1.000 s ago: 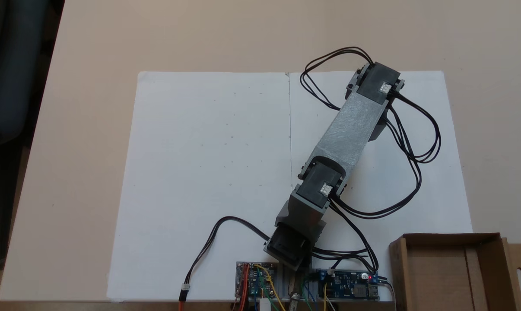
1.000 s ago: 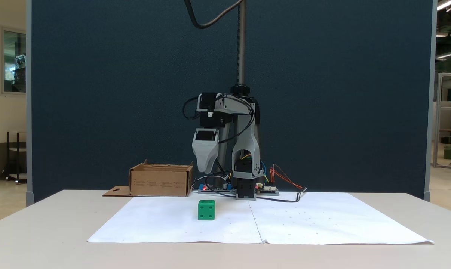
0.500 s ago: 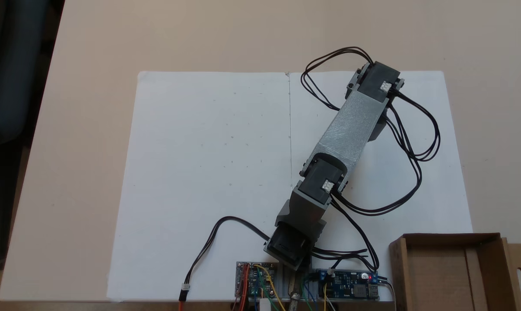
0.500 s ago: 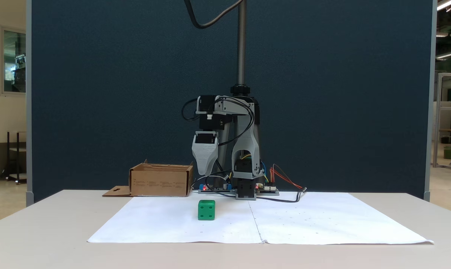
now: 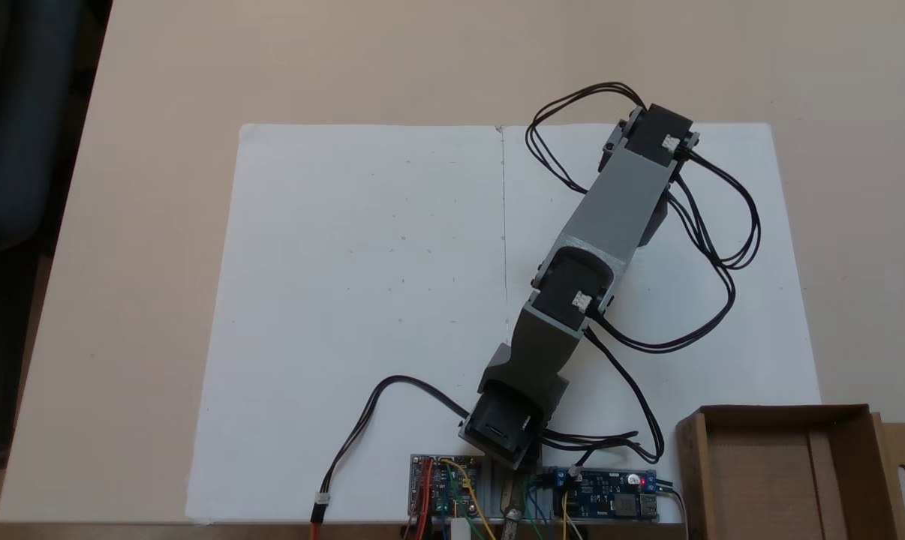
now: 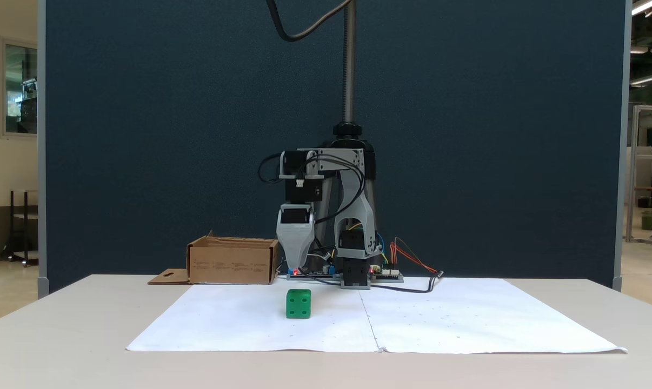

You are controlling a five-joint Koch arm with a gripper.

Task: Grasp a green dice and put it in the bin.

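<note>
The hand hangs above the green dice, clear of it; whether its jaws are parted cannot be told.

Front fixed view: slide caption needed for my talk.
End effector hangs above the green dice on white paper; cardboard bin sits left.
</note>
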